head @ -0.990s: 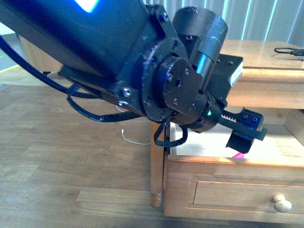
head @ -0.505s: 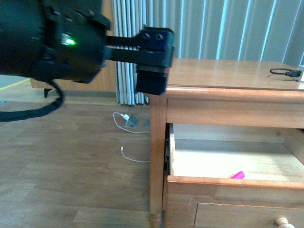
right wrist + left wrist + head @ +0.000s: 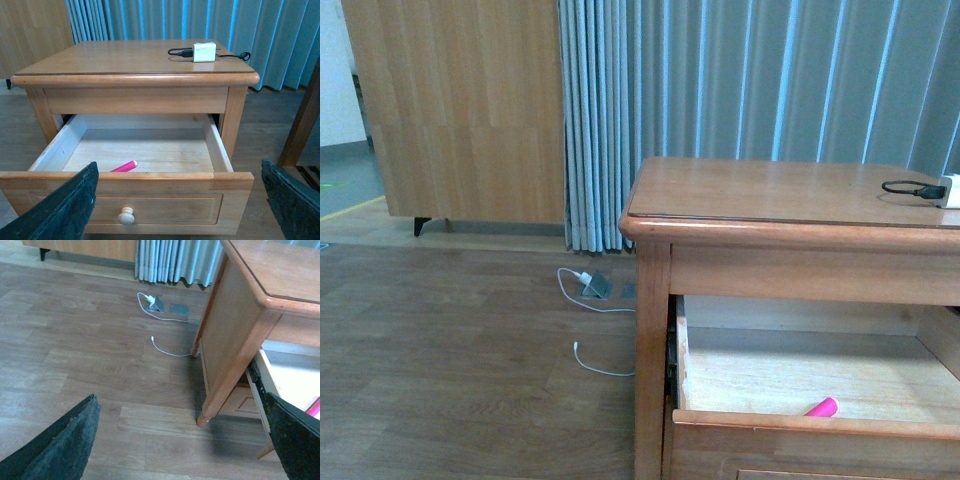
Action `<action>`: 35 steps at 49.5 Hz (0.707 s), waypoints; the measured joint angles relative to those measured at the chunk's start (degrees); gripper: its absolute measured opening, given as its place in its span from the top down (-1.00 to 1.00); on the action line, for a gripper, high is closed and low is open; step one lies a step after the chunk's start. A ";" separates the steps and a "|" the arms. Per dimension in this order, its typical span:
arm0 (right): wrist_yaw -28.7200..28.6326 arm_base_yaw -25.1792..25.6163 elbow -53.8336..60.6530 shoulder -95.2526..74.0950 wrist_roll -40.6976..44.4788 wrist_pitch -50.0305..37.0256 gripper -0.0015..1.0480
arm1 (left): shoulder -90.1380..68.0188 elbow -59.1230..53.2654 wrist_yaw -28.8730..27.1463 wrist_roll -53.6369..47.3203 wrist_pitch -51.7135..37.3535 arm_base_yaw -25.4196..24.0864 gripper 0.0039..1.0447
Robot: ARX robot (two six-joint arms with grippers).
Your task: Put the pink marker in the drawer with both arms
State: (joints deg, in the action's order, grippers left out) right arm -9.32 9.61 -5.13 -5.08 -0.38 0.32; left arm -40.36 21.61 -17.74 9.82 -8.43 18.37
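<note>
The pink marker [image 3: 125, 166] lies on the pale floor of the pulled-out drawer [image 3: 125, 202], close behind its front panel; its tip also shows over the drawer's front edge as the pink marker [image 3: 821, 407] in the front view, and as a pink sliver [image 3: 315, 407] in the left wrist view. My right gripper [image 3: 182, 205] hangs open in front of the drawer's panel, empty, with the round knob [image 3: 126, 216] between its fingers' span. Beside the dresser, my left gripper [image 3: 185, 440] is open and empty above the floor near the dresser's leg [image 3: 202, 420]. No arm shows in the front view.
The dresser [image 3: 770, 195] carries a white charger with a black cable [image 3: 205, 51] on its top. A white cable and adapter [image 3: 588, 285] lie on the wood floor by the curtains [image 3: 740, 80]. A wooden cabinet [image 3: 460, 110] stands at the back left.
The left arm, which filled the front view and hung over the drawer a second ago, has pulled away to the left and out of that view. The marker stays in the drawer.
</note>
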 joint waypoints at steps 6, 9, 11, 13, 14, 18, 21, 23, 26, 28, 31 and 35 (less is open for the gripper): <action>0.00 0.00 0.00 0.00 0.00 0.00 -0.84 | 12.28 -4.57 -1.84 3.52 8.22 -1.84 -0.89; 0.00 0.00 0.00 0.00 0.00 0.00 -0.84 | 16.22 -5.97 -1.79 4.22 10.69 -3.17 -0.89; 0.00 0.00 0.00 0.00 0.00 0.00 -0.84 | 18.80 -6.88 -1.57 4.98 12.09 -4.44 -0.89; 0.00 0.00 0.00 0.00 0.00 0.00 -0.84 | 20.15 -7.45 -1.62 5.33 12.59 -5.07 -0.89; 0.00 0.00 0.00 0.00 0.00 0.00 -0.84 | 20.81 -7.63 -1.64 5.60 12.70 -5.49 -0.89; -0.02 0.00 0.00 0.00 0.00 0.00 -0.84 | 21.51 -7.69 -1.75 6.05 12.74 -5.88 -0.89; 0.00 0.00 0.00 0.00 0.00 0.00 -0.84 | 21.51 -7.69 -1.57 6.21 12.74 -5.88 -0.89; 0.00 0.00 0.00 0.00 0.00 0.00 -0.84 | 21.51 -7.69 -1.55 6.36 12.74 -5.88 -0.89; -0.02 0.00 0.00 0.00 0.00 0.00 -0.84 | 21.53 -7.69 -1.55 6.43 12.74 -5.90 -0.89; -0.02 0.00 0.00 0.00 0.00 0.00 -0.84 | 22.73 -9.35 3.04 3.28 8.74 -7.32 -0.76; 0.00 0.00 0.00 0.00 0.00 0.00 -0.84 | 25.38 -12.68 9.55 -3.65 3.04 -9.86 -0.45; -0.02 0.00 0.00 0.00 0.00 0.00 -0.84 | 27.12 -14.08 16.48 -6.91 2.80 -15.28 -0.14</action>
State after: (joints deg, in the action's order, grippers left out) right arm -9.34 9.61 -5.13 -5.08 -0.38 0.32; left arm -13.23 7.53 -1.26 2.92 -5.63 3.09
